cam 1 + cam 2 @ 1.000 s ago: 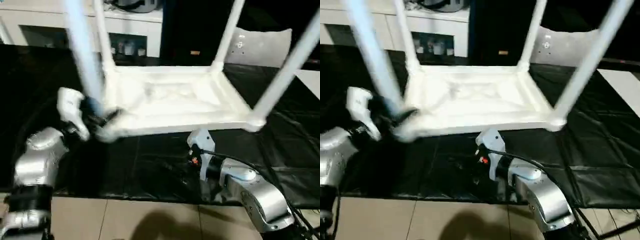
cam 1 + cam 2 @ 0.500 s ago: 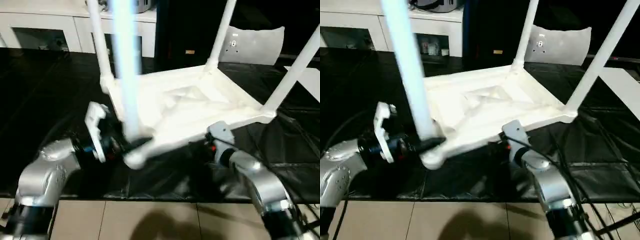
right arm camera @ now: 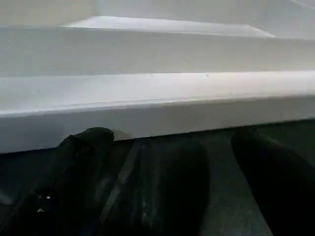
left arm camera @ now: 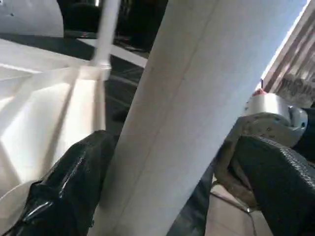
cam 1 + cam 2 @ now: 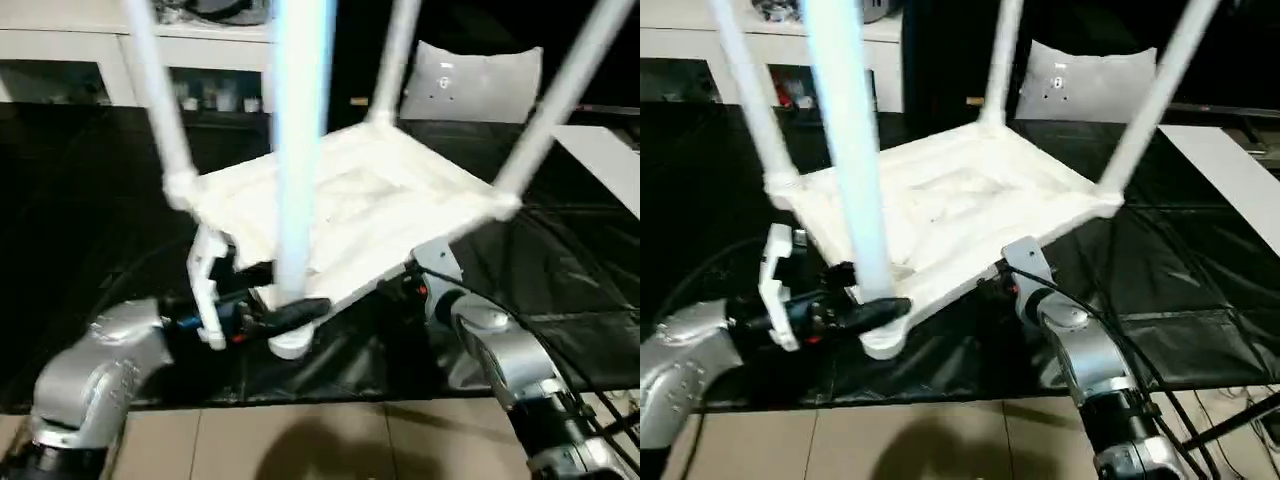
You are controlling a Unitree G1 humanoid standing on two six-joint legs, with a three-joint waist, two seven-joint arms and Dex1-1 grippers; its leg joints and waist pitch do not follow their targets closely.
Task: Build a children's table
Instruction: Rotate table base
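The children's table (image 5: 350,215) is sitting upside down and tilted on a black sheet (image 5: 560,290), its four white legs standing up out of the corner sockets, as the humanoid robot is working at its near edge. The near corner is hanging lifted and swung toward the robot, while the far side is riding lower toward the white cabinets (image 5: 90,70).

The left gripper (image 5: 285,318) is straddling the base of the nearest leg (image 5: 300,150), its black fingers (image 4: 74,187) spread wide to either side of the tube; whether they are truly pinching it or only bracketing it is hard to judge. The right gripper (image 3: 162,182) is reaching toward the tabletop's rim (image 3: 157,108), fingers parted and grasping nothing that can be seen, the rim lying just beyond them.

The risk here looks plain: with the table tipped and carried largely on one leg, that leg could work loose from its socket or slide through the wide-set fingers, dropping the corner onto the sheet. The right fingers could also get trapped beneath the rim.

The legs' upper ends are running out of frame, the near leg is smeared, and the right gripper's tips are being lost against the black sheet in the head views.
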